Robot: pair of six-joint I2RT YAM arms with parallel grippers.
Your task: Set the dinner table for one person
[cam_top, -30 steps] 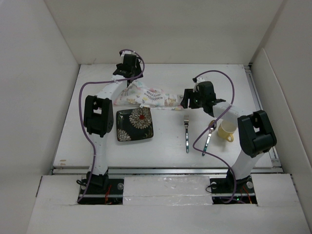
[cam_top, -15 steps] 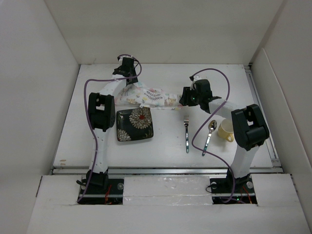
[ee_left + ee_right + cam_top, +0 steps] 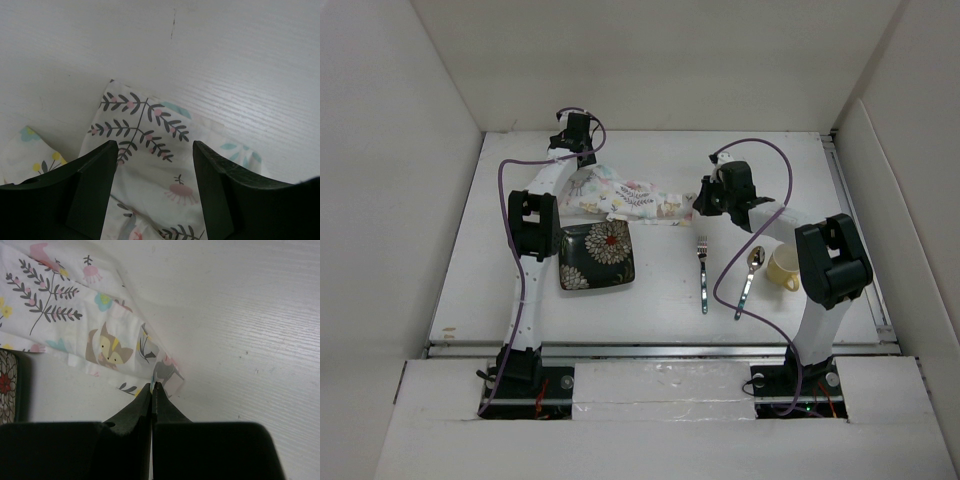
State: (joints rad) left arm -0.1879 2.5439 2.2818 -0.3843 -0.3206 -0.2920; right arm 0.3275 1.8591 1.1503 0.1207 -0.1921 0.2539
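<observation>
A crumpled white patterned placemat [image 3: 625,197] lies at the back of the dinner table [image 3: 660,150]. My left gripper [image 3: 582,165] hangs over its left end. In the left wrist view the left gripper [image 3: 154,147] is open, with its jaws apart on either side of the placemat [image 3: 145,125]. My right gripper [image 3: 698,207] is at the right end. In the right wrist view the right gripper [image 3: 152,385] is shut, with the placemat's [image 3: 105,347] corner pinched between its tips.
A dark flowered square plate [image 3: 596,255] sits in front of the placemat on the left. A fork [image 3: 703,272], a spoon [image 3: 750,280] and a yellow cup [image 3: 784,268] lie to the right. White walls enclose the table on three sides.
My right gripper has shut on the placemat's right corner. My left gripper has shifted slightly back and left over the other end, and its jaws have narrowed a little.
</observation>
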